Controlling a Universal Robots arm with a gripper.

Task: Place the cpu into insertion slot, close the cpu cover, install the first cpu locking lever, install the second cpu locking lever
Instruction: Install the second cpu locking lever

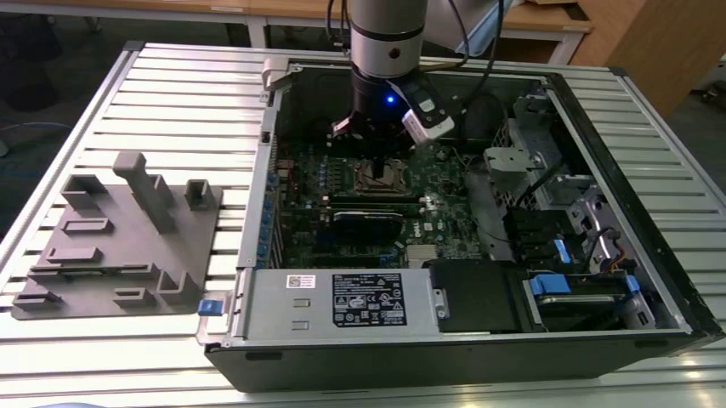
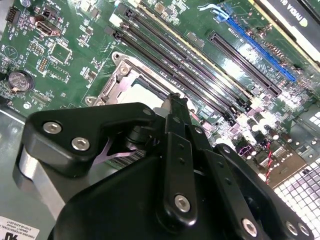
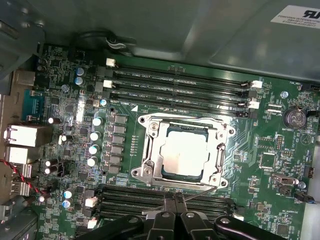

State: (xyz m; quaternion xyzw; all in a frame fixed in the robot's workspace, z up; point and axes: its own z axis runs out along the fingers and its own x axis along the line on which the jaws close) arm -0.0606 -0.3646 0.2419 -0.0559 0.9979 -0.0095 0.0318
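The cpu (image 3: 186, 155) sits in the insertion slot (image 3: 150, 150) on the green board (image 3: 260, 140), the cpu cover (image 3: 182, 119) framing it flat. The gripper (image 3: 172, 200) hangs just beside the slot's edge, fingers (image 3: 167, 205) pressed close together with nothing between them, near a thin lever (image 3: 192, 192). In the second wrist view the gripper (image 2: 175, 102) body hides most of the slot. In the exterior view the arm (image 1: 386, 51) points straight down into the computer case (image 1: 454, 348).
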